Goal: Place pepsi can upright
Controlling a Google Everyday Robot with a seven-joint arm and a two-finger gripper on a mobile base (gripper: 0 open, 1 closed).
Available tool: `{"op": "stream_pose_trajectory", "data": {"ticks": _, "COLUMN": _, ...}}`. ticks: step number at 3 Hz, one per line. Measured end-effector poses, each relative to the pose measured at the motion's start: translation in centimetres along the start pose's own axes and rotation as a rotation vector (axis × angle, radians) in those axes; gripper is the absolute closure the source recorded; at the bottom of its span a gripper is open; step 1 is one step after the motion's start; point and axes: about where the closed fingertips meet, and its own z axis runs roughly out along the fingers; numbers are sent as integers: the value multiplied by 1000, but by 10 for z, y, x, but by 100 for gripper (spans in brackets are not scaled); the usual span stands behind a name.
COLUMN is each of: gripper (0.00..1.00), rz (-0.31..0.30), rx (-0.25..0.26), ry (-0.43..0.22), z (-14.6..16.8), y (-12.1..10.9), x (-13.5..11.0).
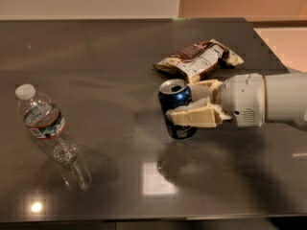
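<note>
The pepsi can (175, 108) is dark blue with a silver top. It is nearly upright, top tilted slightly left, in the middle of the dark table (105, 56). My gripper (187, 104) comes in from the right on a white arm and is shut on the can. One cream finger (194, 116) crosses the can's front and the other (204, 87) lies behind it. The can's bottom is close to the table surface; I cannot tell whether it touches.
A brown-and-white snack bag (199, 59) lies just behind the can and gripper. A clear water bottle (50, 135) with a white cap lies at the front left. The table's front edge runs along the bottom of the view.
</note>
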Motion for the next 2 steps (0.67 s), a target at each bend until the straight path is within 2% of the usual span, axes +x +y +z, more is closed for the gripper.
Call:
{"op": "stream_pose_trajectory", "data": {"ticks": 1, "gripper": 100, "rz": -90, "rx": -16, "ry": -61, "z": 3, "y": 0, "x": 10}}
{"op": "stream_pose_trajectory", "data": {"ticks": 2, "gripper": 100, "rz": -130, "rx": -35, "ry": -118, "z": 7, "y": -3, "x": 19}}
